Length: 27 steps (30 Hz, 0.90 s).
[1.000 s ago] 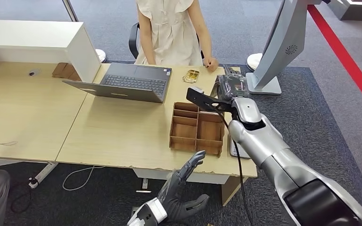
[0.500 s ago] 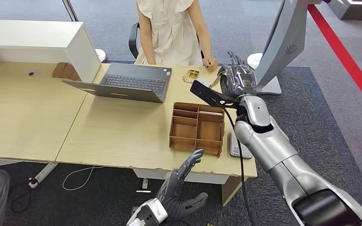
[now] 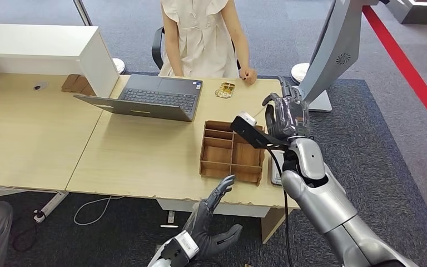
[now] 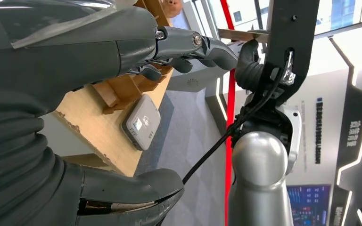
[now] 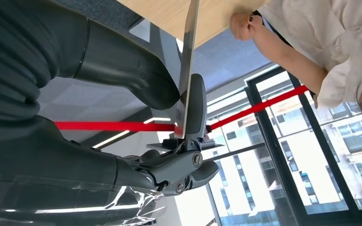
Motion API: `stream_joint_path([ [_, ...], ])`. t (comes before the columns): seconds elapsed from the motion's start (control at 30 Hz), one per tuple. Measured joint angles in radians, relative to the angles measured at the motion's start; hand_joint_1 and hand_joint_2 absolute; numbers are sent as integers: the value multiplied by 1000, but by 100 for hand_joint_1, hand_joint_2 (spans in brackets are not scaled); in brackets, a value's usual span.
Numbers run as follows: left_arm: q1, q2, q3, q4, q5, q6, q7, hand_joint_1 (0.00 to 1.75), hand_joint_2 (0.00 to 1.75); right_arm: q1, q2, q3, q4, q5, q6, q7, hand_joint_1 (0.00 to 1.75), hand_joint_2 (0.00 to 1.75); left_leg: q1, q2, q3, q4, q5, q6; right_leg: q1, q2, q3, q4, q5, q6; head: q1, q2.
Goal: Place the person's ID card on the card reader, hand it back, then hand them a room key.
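We count two robot hands: the right hand [image 3: 287, 115] and the left hand [image 3: 211, 225]. One thin card [image 5: 187, 61] is pinched in the right hand. One card reader [image 4: 140, 122] lies on one desk [image 3: 133, 158], with one laptop [image 3: 150, 97], one wooden organizer tray [image 3: 232, 152] and one person [image 3: 203, 36].

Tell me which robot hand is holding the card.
The right robot hand, raised above the desk's far right corner, pinches the card edge-on. The left robot hand hangs below the desk edge, holding nothing.

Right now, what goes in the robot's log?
right hand: pinches ID card | left hand: open, below desk edge | card reader: bare
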Motion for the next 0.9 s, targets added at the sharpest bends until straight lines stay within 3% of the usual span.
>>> stream_joint_path([
  [0.17,-5,5,-15,-4,22,12,-2,0,175,-57,9,3,4,-9,85,0,175,175,0,0,0,0,0,0,0,0,0,1,0,0,0,0],
  [0.4,-17,9,-43,-4,40,20,-4,0,175,-200,64,22,67,-5,192,0,175,175,0,0,-1,0,1,0,0,0,-1,1,1,-1,0,0],
  [0.9,-19,11,-52,-10,34,-1,-7,0,175,-349,185,81,276,20,284,23,175,175,1,0,-2,0,1,0,0,-1,-1,1,1,-1,0,0],
])
